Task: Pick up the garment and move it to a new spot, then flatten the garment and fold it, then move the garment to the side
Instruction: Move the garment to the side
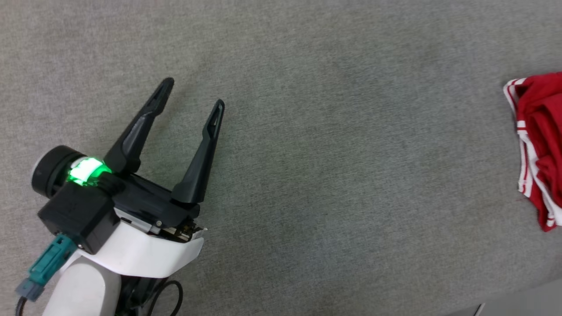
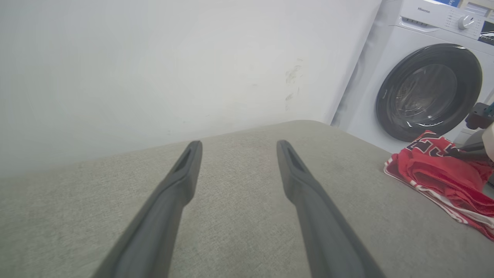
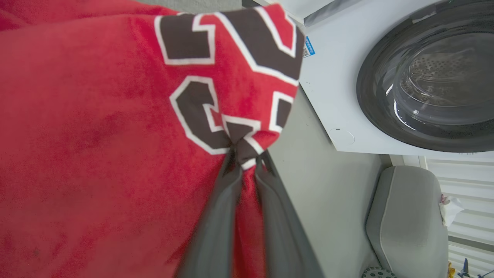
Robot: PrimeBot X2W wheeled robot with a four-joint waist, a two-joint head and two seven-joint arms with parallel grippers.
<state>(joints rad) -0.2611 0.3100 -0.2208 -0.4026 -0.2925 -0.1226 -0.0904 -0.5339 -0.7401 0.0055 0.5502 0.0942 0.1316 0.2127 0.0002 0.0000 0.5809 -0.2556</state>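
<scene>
The garment (image 1: 541,145) is a red T-shirt with red-and-white striped trim, bunched at the right edge of the grey padded surface (image 1: 333,145). In the left wrist view the garment (image 2: 440,179) lies crumpled at the right, black-and-white print up. My left gripper (image 1: 195,94) hovers open over bare surface at the lower left, far from the shirt; its fingers (image 2: 181,181) spread wide with nothing between them. My right gripper (image 3: 247,160) is shut on a pinch of the garment (image 3: 96,135) at the printed patch.
A white washing machine (image 2: 428,88) with a dark round door stands beyond the surface's far right corner, also the washing machine (image 3: 417,77) in the right wrist view. A white wall (image 2: 154,65) backs the surface. A grey padded seat (image 3: 405,216) sits low at right.
</scene>
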